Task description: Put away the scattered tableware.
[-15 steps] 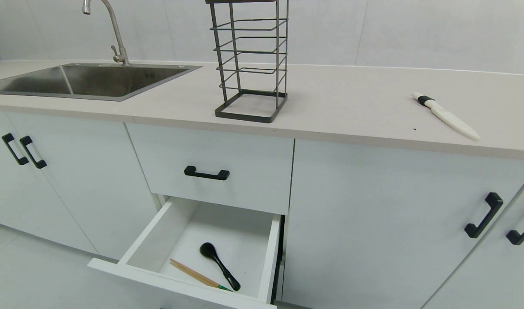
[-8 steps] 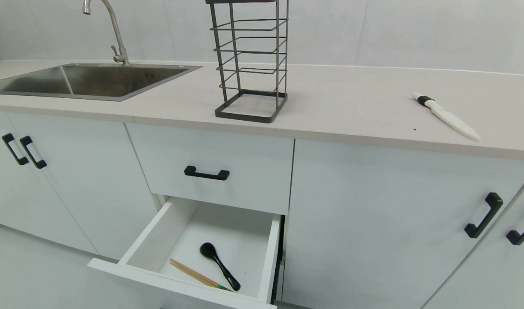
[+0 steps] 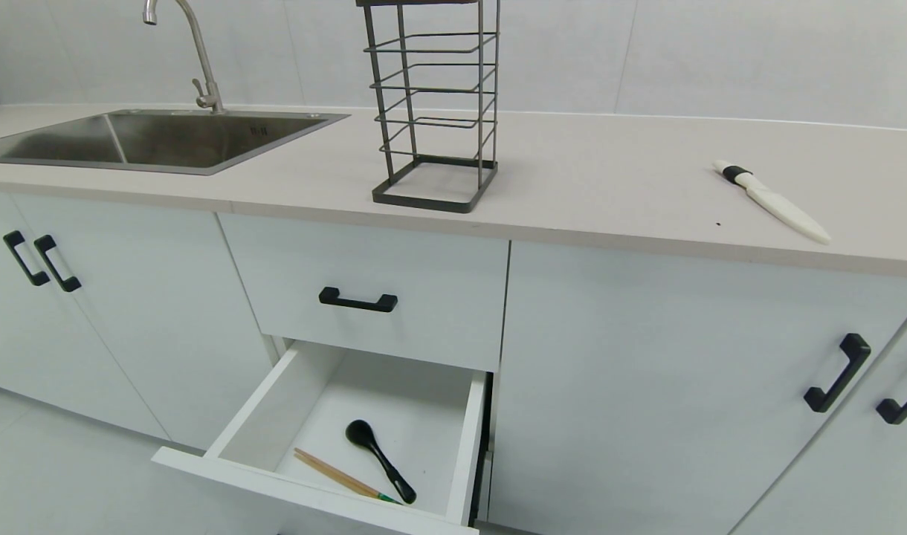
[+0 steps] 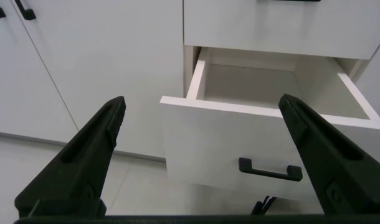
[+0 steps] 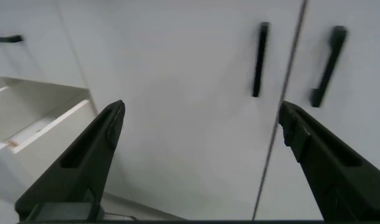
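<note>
Change: we find every item placed as a second ago.
Countertop [image 3: 609, 171]: pale; our white knife [image 3: 772, 200] lies near its right end, well apart from the wire rack [image 3: 435, 111]; sink [image 3: 163, 137] and faucet [image 3: 193, 44] at left.
Open drawer [image 3: 238, 423]: black spoon [image 3: 379, 459] beside chopsticks [image 3: 334, 475].
Left gripper [image 4: 202, 102]: fingers wide, facing the drawer front.
Right gripper [image 5: 202, 107]: fingers wide, facing cabinet doors [image 5: 177, 93].

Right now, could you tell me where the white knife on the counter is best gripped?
The knife lies flat on the countertop, so come from above, straddling its width, probably near the black band at the blunt far end, away from the tapered tip.
</note>
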You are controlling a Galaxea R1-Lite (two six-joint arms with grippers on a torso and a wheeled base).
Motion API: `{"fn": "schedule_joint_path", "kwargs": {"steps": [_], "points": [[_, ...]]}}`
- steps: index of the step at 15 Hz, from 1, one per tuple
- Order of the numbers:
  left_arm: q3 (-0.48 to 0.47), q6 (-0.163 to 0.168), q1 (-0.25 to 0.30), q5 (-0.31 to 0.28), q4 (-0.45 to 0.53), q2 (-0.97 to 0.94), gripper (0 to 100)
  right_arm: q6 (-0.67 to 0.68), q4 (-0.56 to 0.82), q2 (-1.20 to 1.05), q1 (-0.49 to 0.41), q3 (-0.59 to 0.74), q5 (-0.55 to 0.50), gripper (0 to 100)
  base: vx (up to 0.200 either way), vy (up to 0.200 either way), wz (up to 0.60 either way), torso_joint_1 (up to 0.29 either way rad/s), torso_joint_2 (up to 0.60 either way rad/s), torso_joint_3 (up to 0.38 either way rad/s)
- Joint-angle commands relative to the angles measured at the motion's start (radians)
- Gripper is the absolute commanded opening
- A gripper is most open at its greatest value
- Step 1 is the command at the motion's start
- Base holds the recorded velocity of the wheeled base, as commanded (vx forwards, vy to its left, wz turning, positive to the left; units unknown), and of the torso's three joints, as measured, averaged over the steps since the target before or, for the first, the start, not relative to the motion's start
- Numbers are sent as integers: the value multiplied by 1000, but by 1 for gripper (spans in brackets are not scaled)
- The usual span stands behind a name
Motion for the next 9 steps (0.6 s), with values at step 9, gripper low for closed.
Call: {"fn": "schedule_joint_path", "kwargs": {"steps": [9], "points": [[-92, 47, 3, -16, -292, 6, 100, -54, 74, 2, -2, -3, -115, 100, 0, 0, 0, 0, 0, 0]]}}
